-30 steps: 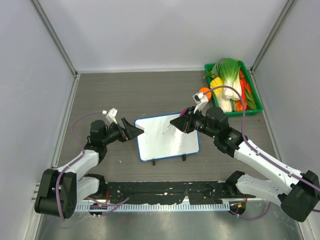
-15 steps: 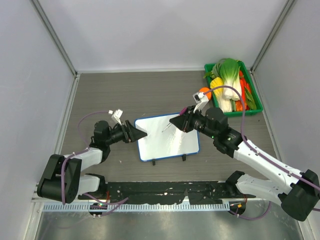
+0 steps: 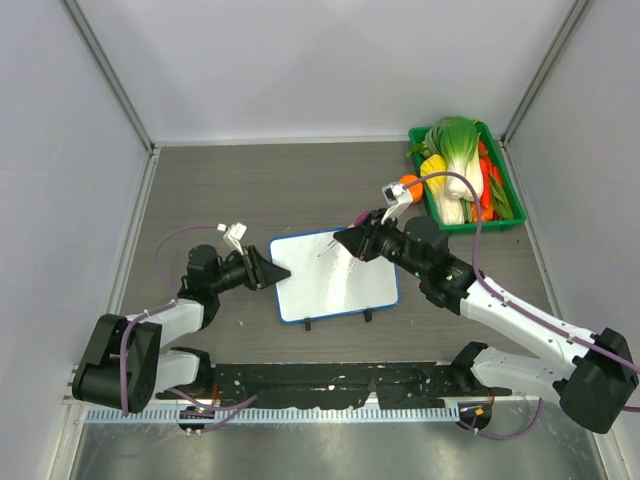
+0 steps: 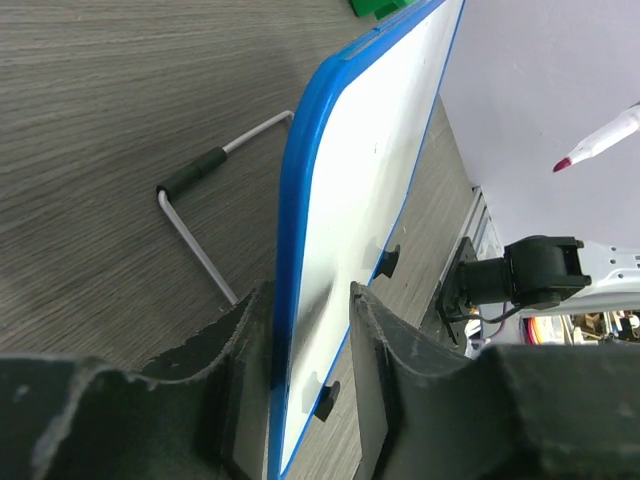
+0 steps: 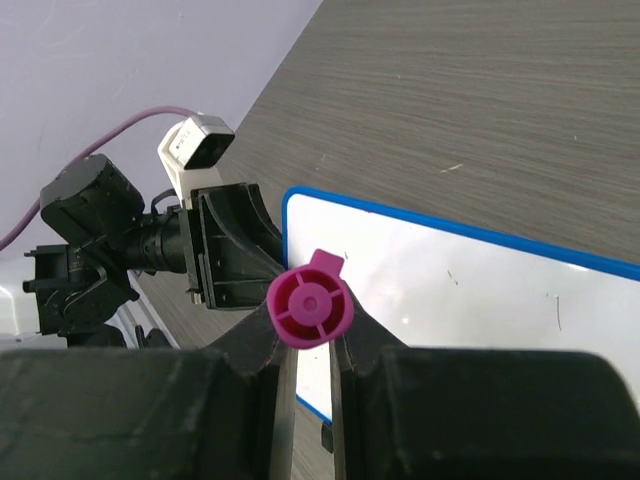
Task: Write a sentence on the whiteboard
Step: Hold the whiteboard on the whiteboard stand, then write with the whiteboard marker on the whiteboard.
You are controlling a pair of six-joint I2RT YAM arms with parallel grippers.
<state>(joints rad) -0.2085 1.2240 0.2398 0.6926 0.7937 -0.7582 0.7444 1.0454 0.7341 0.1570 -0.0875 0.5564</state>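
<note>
Grey wood-grain tabletop (image 3: pixel 250 190) lay between pale walls. At the left, the left gripper (image 3: pixel 272 271) was closing on the left edge of the whiteboard (image 3: pixel 340 285), which sat mid-table. Over the board's far edge, the right gripper (image 3: pixel 347 241) pinched a pink marker (image 5: pixel 309 298), its tip clear of the white face. A green vegetable basket (image 3: pixel 505 222) stood at the far right.

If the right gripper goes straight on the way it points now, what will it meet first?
Probably the whiteboard: the marker held in the right gripper aims down-left at its white face, and the tip is not yet touching. Height is hard to judge.
</note>
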